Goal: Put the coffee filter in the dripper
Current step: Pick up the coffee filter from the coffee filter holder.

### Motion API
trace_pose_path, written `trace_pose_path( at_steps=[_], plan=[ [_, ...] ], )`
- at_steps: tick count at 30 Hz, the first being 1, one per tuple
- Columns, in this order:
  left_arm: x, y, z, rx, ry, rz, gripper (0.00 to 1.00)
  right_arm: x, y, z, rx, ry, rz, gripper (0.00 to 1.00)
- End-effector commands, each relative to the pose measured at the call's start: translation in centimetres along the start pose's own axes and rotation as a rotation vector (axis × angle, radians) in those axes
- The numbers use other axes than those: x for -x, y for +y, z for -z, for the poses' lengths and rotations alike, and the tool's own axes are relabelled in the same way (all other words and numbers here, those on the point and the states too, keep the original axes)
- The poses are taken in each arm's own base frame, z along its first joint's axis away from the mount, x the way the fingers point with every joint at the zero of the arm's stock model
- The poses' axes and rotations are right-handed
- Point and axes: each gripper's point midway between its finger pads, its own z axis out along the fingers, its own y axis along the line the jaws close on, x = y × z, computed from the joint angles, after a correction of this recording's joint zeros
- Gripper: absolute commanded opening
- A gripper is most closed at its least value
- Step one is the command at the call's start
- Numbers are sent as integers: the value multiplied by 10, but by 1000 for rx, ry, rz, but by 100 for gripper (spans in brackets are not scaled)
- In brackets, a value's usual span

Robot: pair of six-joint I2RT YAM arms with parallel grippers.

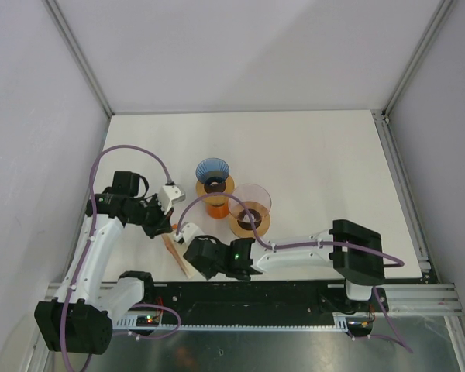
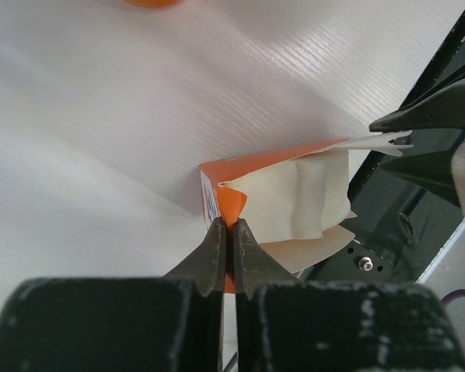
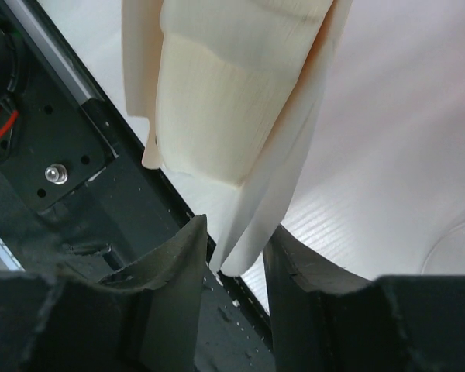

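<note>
1. Surface point(image 1: 310, 155): white and walled on three sides, with a black rail point(image 1: 294, 298) along the near edge.
2. My left jaws are pressed together on the edge of the orange packet point(image 2: 217, 194), holding it at the near edge.
3. The coffee filter point(image 2: 302, 198) is partly drawn out of the packet mouth and hangs over the rail. Its long axis runs from the packet to my right jaws, tapered corner leading.
4. Handling, as I judge it: light, thin and limp, so it creases easily. Pinch it at the seamed corner.
5. My right jaws are spread. The filter's corner lies between them, not clamped.
6. The blue dripper point(image 1: 214, 177) and the clear dripper point(image 1: 249, 205) stand farther in.
</note>
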Motion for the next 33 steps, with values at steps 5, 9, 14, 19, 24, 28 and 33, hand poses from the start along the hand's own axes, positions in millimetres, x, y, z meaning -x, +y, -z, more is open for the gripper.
trace_pose_path(
  at_steps=[5,9,14,19,24,28,33],
  plan=[
    [20,1,7,6,-62,-24,0,9,3,-19,55,-29,-27,12],
    [20,4,7,20,-58,-20,0,9,-3,-8,30,-22,-22,1],
    [24,10,8,42,-61,-20,0,13,-4,17,10,-30,-2,0],
    [27,14,10,57,-66,-25,0,11,-2,43,7,-24,25,0],
    [27,14,8,54,-68,-22,0,16,6,73,65,-37,52,0],
    [27,15,7,52,-71,-23,0,25,8,94,101,-64,51,0],
    [29,16,8,56,-74,-25,1,34,3,112,119,-95,35,0]
  ],
)
